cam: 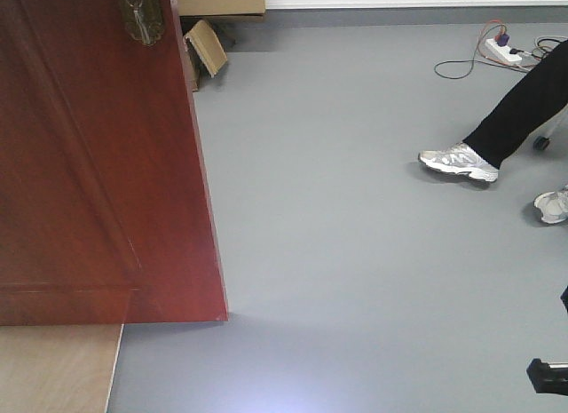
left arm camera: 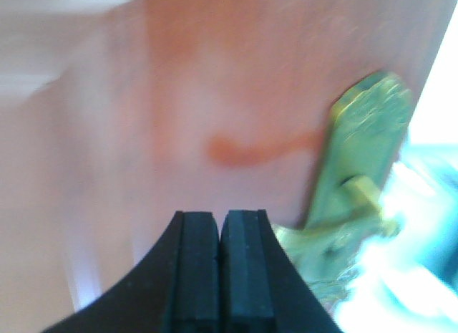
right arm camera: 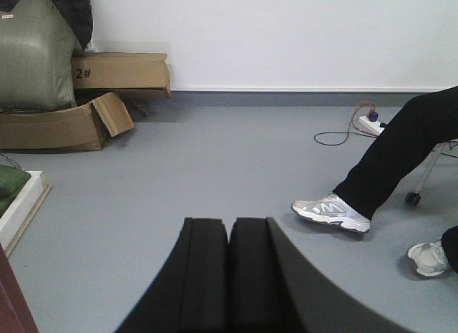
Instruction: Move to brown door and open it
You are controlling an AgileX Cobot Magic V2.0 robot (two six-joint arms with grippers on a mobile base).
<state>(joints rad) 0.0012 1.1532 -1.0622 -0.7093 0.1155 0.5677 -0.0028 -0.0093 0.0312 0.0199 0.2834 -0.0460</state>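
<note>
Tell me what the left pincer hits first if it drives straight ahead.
Probably the brown door: the shut left pincer faces its panel, with the brass lock plate off to the side. Depth is unclear.

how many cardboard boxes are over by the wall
2, seen from the right wrist: a closed box marked 2# against the wall, and an open-flapped box on the floor in front. More may hide behind the green sack.
</note>
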